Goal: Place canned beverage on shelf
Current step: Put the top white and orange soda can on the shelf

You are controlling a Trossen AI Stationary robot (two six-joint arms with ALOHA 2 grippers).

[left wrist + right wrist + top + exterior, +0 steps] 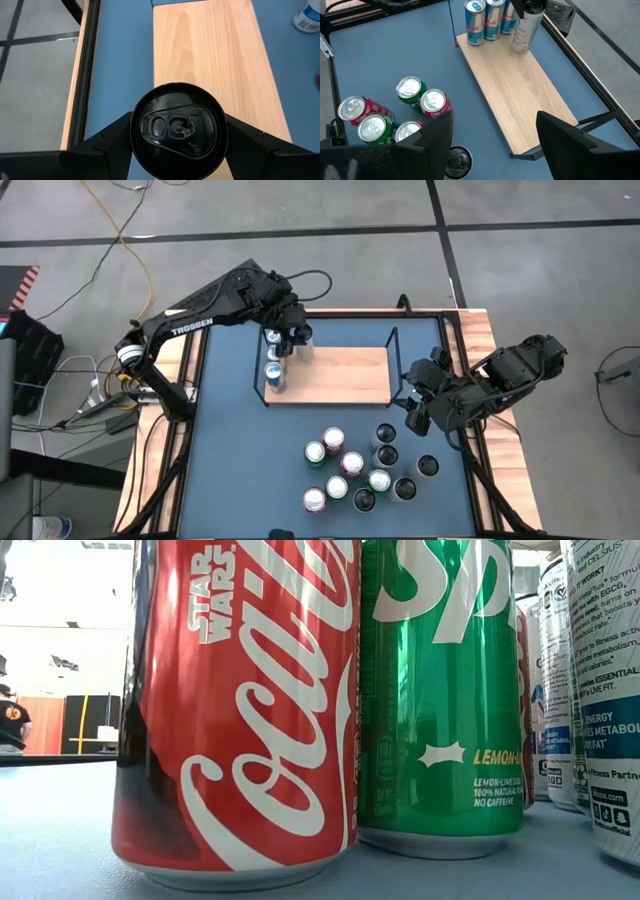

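L gripper point(177, 150) at the far-left corner of the shelf point(340, 375), fingers clamped on a black-topped can point(178, 131), one on each side. Can is upright over the board's end, next to 3 blue cans point(492, 19) already lined up there. Can't tell if it's touching the board. R gripper point(495, 135) waits off the shelf's right end, fingers apart, nothing in them. Loose cans point(345, 470) grouped on the blue table point(230, 450) nearer the front.
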